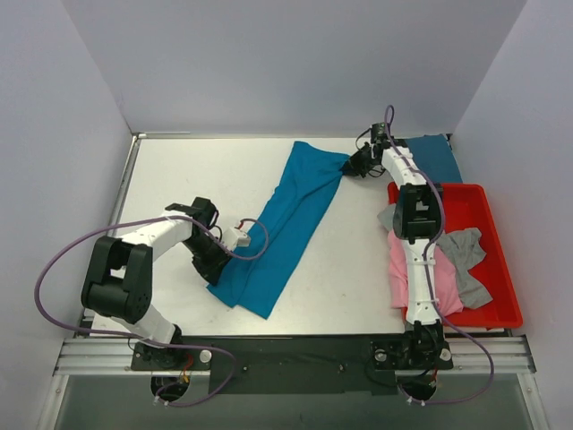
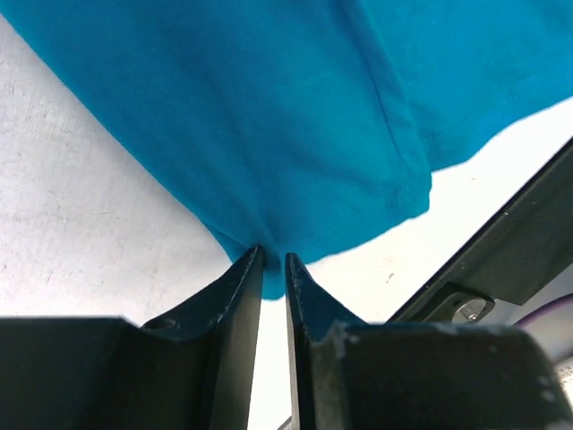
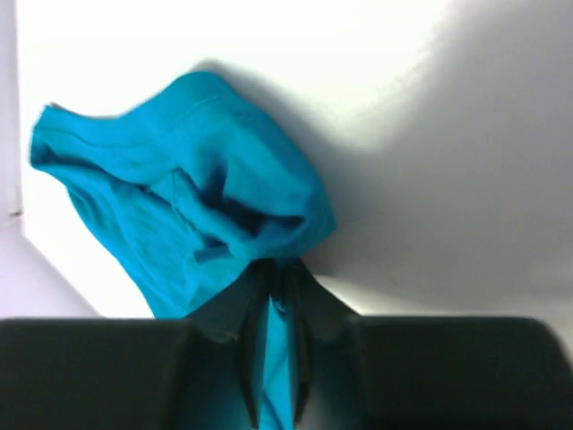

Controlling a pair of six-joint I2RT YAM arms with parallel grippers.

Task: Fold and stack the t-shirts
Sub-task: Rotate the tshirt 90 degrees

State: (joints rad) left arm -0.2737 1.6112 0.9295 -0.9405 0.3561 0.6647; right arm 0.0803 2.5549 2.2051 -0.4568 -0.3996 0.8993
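You have a teal t-shirt [image 1: 291, 219] pulled into a long, soft strip. It lies slanted on the white table [image 1: 197, 170], from near left to far right. It is smooth in the middle and has a stitched hem at the near end.

Your left gripper [image 2: 273, 260] has its two dark fingers almost pressed together, pinching the near corner of the cloth. Your right gripper [image 3: 276, 269] pinches the far end, and the cloth bunches up in folds there.

On the right sits a red plastic tray [image 1: 466, 210] with low walls. In it are a crumpled pink t-shirt [image 1: 397, 264] and a grey t-shirt [image 1: 466, 260]. Another teal t-shirt [image 1: 439, 154] lies flat on the table just beyond the tray.
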